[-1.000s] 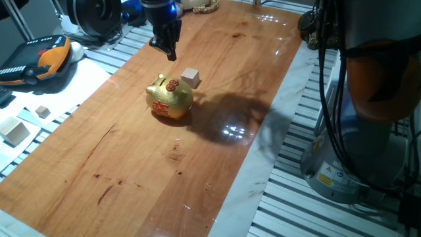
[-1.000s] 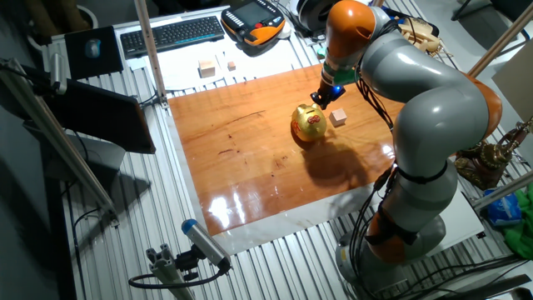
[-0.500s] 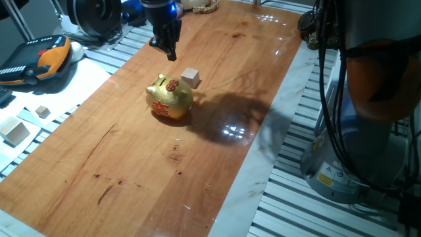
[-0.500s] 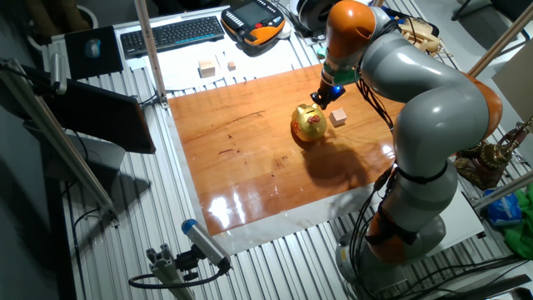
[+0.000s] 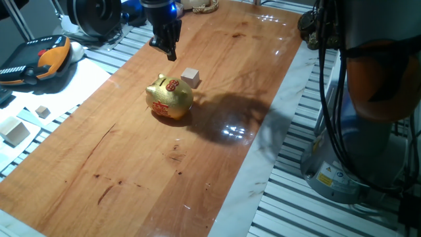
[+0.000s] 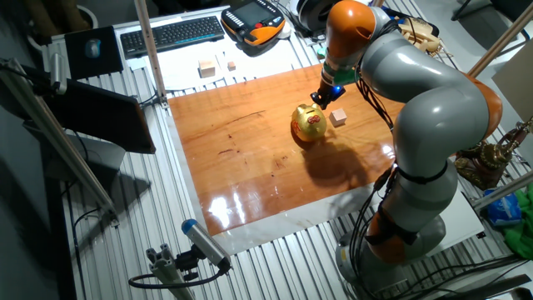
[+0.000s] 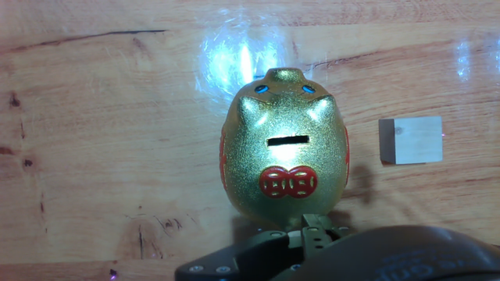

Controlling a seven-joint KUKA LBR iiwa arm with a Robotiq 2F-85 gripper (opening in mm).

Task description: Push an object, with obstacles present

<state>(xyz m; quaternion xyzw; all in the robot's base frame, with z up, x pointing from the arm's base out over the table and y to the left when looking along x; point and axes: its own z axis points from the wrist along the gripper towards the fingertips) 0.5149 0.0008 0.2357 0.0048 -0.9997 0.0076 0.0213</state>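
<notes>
Hand view, nearest first: dark gripper housing (image 7: 312, 250) fills the bottom edge, fingertips not distinguishable; cannot tell whether the jaws are apart or together; nothing seen between them. Just beyond the housing sits the golden piggy bank (image 7: 286, 152), seen from above, coin slot across its back, red coin mark below the slot, red markings on both flanks, snout pointing away from the camera. Small wooden cube (image 7: 411, 140) lies to the right of the pig in this view, apart from it with bare wood between; a faint shadow falls on its left side.

One fixed view: wooden table (image 5: 131, 171) in the foreground; piggy bank (image 5: 169, 98) near mid-board; cube (image 5: 191, 78) just beyond it, close but not touching; gripper (image 5: 166, 47) hangs farther back, above the board, clear of both. Off the board at left: larger pale block (image 5: 14, 131) and a tiny cube (image 5: 43, 111) on a white sheet; orange-and-black pendant (image 5: 39, 59) beyond them.

Other fixed view: pig (image 6: 310, 123) and cube (image 6: 337, 117) side by side, gripper (image 6: 321, 96) above and behind them; keyboard (image 6: 171, 34) at the far edge.
</notes>
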